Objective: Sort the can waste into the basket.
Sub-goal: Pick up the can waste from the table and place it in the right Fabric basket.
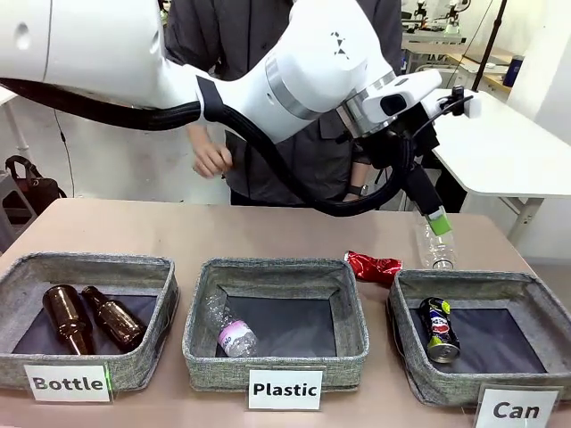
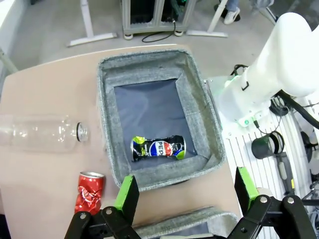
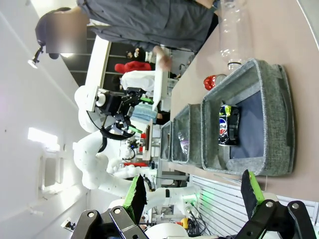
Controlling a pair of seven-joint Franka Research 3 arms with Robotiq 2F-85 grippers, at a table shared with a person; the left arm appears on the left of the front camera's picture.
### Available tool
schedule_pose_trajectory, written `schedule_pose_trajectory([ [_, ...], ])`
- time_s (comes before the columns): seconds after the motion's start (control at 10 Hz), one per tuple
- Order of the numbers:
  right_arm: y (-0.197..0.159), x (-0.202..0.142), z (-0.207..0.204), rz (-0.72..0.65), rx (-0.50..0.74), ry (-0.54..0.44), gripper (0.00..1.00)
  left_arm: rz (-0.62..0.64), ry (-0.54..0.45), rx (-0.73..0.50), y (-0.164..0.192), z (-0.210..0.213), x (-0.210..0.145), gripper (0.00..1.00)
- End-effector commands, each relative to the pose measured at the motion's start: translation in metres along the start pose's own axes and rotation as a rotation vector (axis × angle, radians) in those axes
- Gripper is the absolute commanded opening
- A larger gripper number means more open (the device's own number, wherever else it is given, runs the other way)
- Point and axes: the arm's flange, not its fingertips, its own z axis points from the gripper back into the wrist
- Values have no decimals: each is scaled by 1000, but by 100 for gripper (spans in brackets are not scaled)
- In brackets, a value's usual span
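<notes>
The left gripper (image 2: 187, 195) hangs above the rectangular grey woven-fabric basket (image 2: 107, 94), jaws spread and empty. The dark blue-black drink can (image 2: 157, 148) lies inside the basket, below the gripper. The crushed shiny red can (image 2: 89, 191) lies just outside the basket wall. The right gripper (image 3: 193, 191) is also spread and empty.

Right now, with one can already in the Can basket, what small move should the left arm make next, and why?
Probably shift the left gripper sideways until it is over the red can. Its jaws stand open and empty above the basket, where the dark can already lies; the crushed red one lies on the table just outside the rim, near a clear bottle.
</notes>
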Motion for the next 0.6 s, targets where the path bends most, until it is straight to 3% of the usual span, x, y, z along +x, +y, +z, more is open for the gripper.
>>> schedule_pose_trajectory([
  [0.0, 0, 0, -1, 10, -2, -22, 100, -14, -25, -13, -7, 5, -9, 100],
  [0.2, 0, 0, -1, 10, -2, -22, 100, -3, -40, -15, -6, 11, -11, 100],
  [0.5, 0, 0, -1, 10, -2, -22, 100, 94, -68, -4, 0, 85, -60, 100],
])
